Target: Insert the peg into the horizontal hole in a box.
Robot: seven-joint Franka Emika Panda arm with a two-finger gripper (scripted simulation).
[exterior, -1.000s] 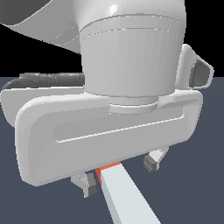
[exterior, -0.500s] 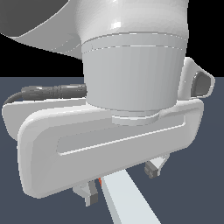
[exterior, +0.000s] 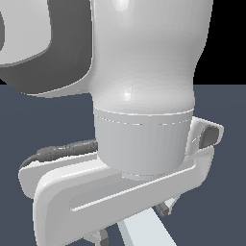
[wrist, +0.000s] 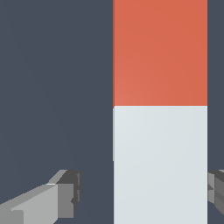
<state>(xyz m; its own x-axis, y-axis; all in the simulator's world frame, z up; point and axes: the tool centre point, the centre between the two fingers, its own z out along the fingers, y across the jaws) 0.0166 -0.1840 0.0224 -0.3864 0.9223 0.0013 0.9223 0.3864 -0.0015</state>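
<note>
The peg (wrist: 160, 131) lies flat on the dark floor, pale grey-white with an orange-red end (wrist: 160, 52). In the wrist view my gripper (wrist: 144, 194) is open and straddles the pale part. One finger (wrist: 65, 199) stands clear of the peg with a gap. The other finger (wrist: 216, 192) sits right at the peg's far side. In the exterior view the arm fills the picture; only a pale stretch of the peg (exterior: 144, 234) shows under the hand, between the fingertips (exterior: 165, 210). The box and the hole are out of view.
The white wrist and hand body (exterior: 120, 192) block most of the exterior view. Dark grey floor (wrist: 52, 87) lies around the peg.
The hand has come down over the peg. The orange end, visible under the hand a second ago in the exterior view, is now hidden behind it.
</note>
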